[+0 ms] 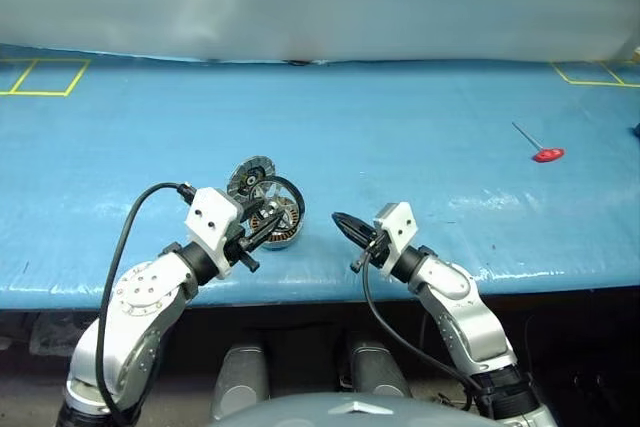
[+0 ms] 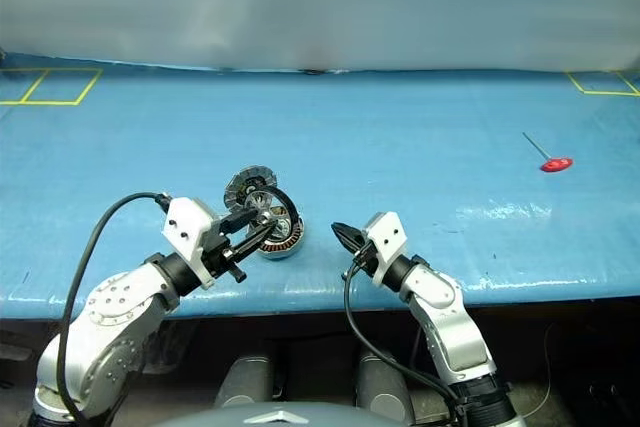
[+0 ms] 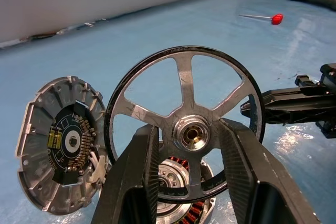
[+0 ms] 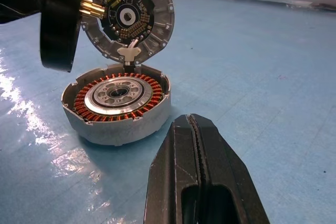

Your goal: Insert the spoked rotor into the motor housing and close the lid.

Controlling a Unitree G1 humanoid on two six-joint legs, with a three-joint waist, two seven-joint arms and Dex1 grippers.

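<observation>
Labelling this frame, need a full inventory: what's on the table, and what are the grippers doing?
spoked rotor: 1, black ring, silver spokes, held upright above the housing
motor housing: 1, silver-grey, copper windings, on table near front edge
lid: 1, grey, ribbed, hinged open, upright behind housing
tool: 1, red handle, thin metal shaft, far right of table
table: 1, blue cover, yellow corner markings
left gripper: black, shut on rotor
right gripper: black, shut, empty, beside housing

A blue-covered worktop [image 1: 400, 127] carries the round silver-grey motor housing [image 4: 118, 103] near its front edge. A red-handled tool [image 1: 540, 150] lies well apart.
</observation>
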